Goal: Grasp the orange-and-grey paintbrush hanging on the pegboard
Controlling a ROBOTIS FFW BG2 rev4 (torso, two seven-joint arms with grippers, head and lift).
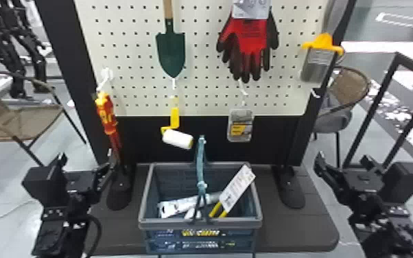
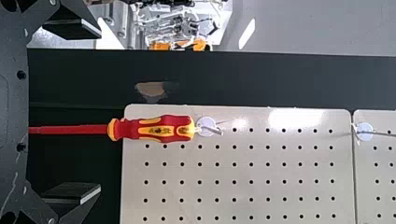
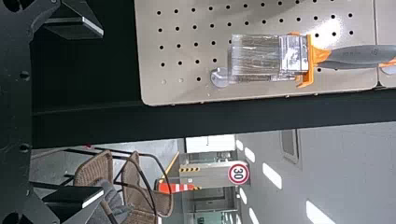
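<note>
The orange-and-grey paintbrush (image 1: 319,58) hangs bristles down at the pegboard's right edge in the head view. Below it and to its right, my right gripper (image 1: 344,161) stands open, apart from the brush. At the left, my left gripper (image 1: 85,159) is parked low beside the hanging red screwdriver. In the right wrist view the paintbrush (image 3: 266,58) lies beyond the right gripper (image 3: 102,112), whose fingers are spread with nothing between them. The left wrist view has the left gripper (image 2: 100,112) open, facing the screwdriver without touching it.
On the pegboard (image 1: 202,68) hang a trowel (image 1: 170,53), red gloves (image 1: 248,44), a small roller (image 1: 177,138), a red-yellow screwdriver (image 1: 106,113) and a packaged item (image 1: 240,125). A basket (image 1: 200,224) holding packaged tools stands between the arms on the dark base (image 1: 295,230).
</note>
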